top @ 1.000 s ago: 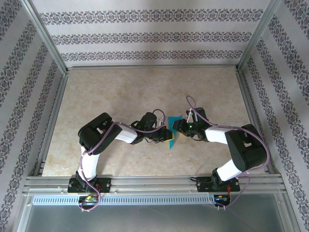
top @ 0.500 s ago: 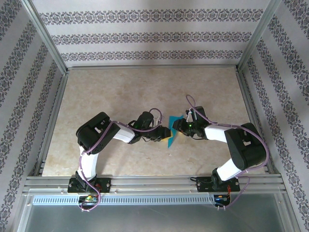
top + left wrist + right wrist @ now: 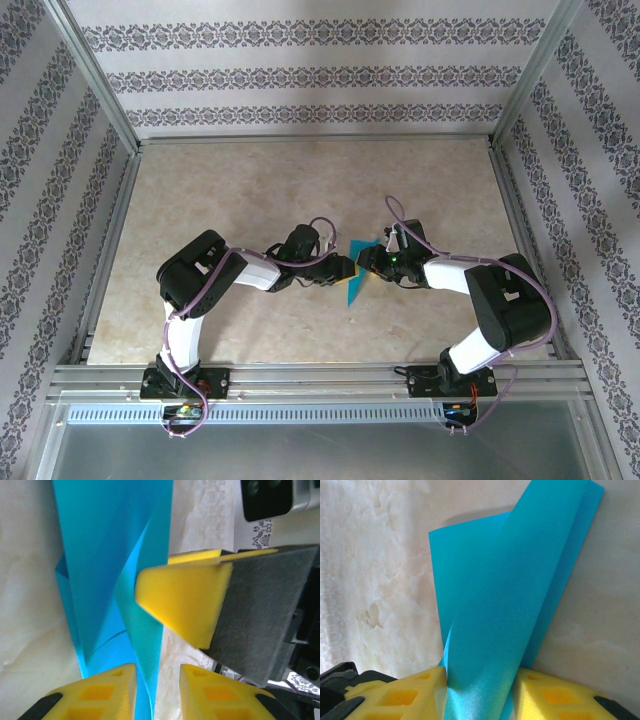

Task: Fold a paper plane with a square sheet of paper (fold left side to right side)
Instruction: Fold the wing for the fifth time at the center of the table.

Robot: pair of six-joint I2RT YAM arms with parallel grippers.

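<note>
The square sheet of paper [image 3: 354,280] is teal-blue and folded into a narrow creased strip at the table's middle, one flap curling up. My right gripper [image 3: 366,262] holds its far end from the right. In the right wrist view the paper [image 3: 515,605] fills the gap of this gripper [image 3: 480,695], which is part open. My left gripper [image 3: 346,270] stands at the strip's left side. In the left wrist view this gripper [image 3: 157,695] is open, and the paper's edge [image 3: 115,570] runs along one finger [image 3: 95,695]. A right finger [image 3: 185,600] hangs just beyond. A paper plane is out of view.
The beige marbled tabletop [image 3: 250,190] stretches away behind and to both sides of the arms. Aluminium rails [image 3: 320,378] border the near edge and the sides, with patterned walls [image 3: 320,80] behind them. Purple cables loop over both arms.
My left gripper's jaws have parted from shut and let go of the paper, and it has edged slightly forward. The right gripper keeps its hold in the same place.
</note>
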